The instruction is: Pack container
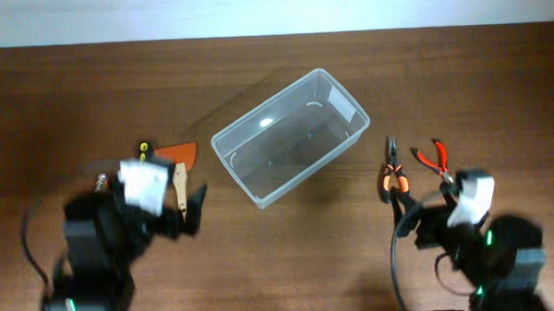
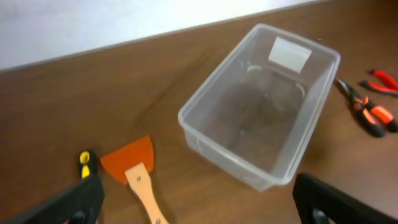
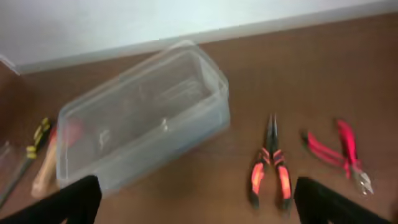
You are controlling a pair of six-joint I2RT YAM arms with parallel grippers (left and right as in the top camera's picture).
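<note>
The clear plastic container [image 1: 290,137] sits empty at the table's middle, angled; it also shows in the left wrist view [image 2: 261,106] and the right wrist view [image 3: 143,112]. An orange scraper with a wooden handle [image 1: 179,168] [image 2: 134,171] and a yellow-black tool [image 1: 144,149] [image 2: 86,162] lie left of it. Orange-black long-nose pliers [image 1: 391,170] [image 3: 269,168] and red cutters [image 1: 434,156] [image 3: 339,152] lie right of it. My left gripper [image 1: 188,214] [image 2: 193,205] is open and empty above the scraper's handle. My right gripper [image 1: 407,220] [image 3: 196,202] is open and empty near the pliers' handles.
The brown wooden table [image 1: 274,72] ends at a white wall along the back. Black cables [image 1: 396,262] run beside the right arm's base.
</note>
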